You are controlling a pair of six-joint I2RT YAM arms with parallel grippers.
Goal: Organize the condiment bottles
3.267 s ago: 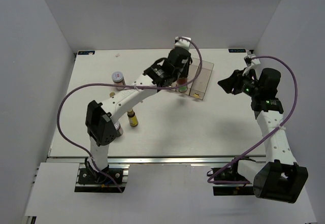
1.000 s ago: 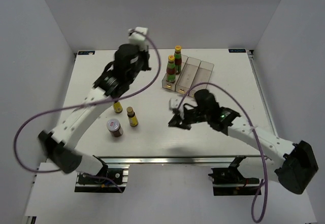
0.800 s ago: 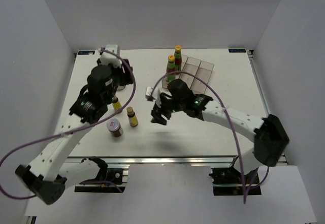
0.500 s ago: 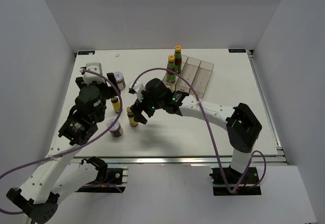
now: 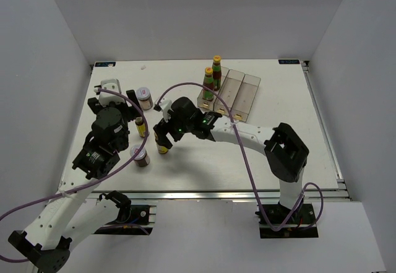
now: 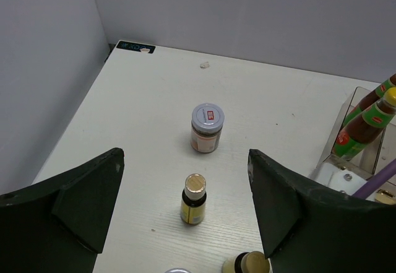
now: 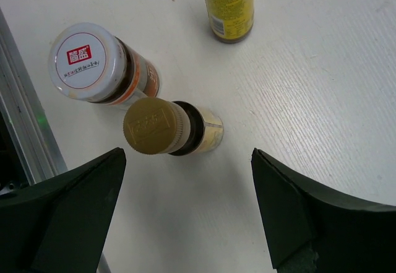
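The clear tray (image 5: 249, 92) serves as the landmark. Two red sauce bottles (image 5: 208, 82) are stood upright in its left compartment, one behind the other, with their yellow caps pointing up. The other four containers are set on the table (image 5: 278, 143), left of the tray and well apart from it. All four are upright, with their long axes vertical and lids up. The far jar (image 6: 207, 127) is placed level with the tray's near end, and the far slim bottle (image 6: 193, 199) is seen just nearer than it. The near slim bottle (image 7: 158, 127) is found nearer still and closer to the tray, with its gold cap turned up toward the right wrist camera. The near jar (image 7: 93, 62) is stood just beside it, on the side away from the tray. The right claw (image 7: 185, 152) is held released over the near slim bottle, its fingers spread wide to either side with neither touching it. The left claw (image 6: 184, 155) is also released and is held farther from the tray, above the far slim bottle, with nothing gripped.
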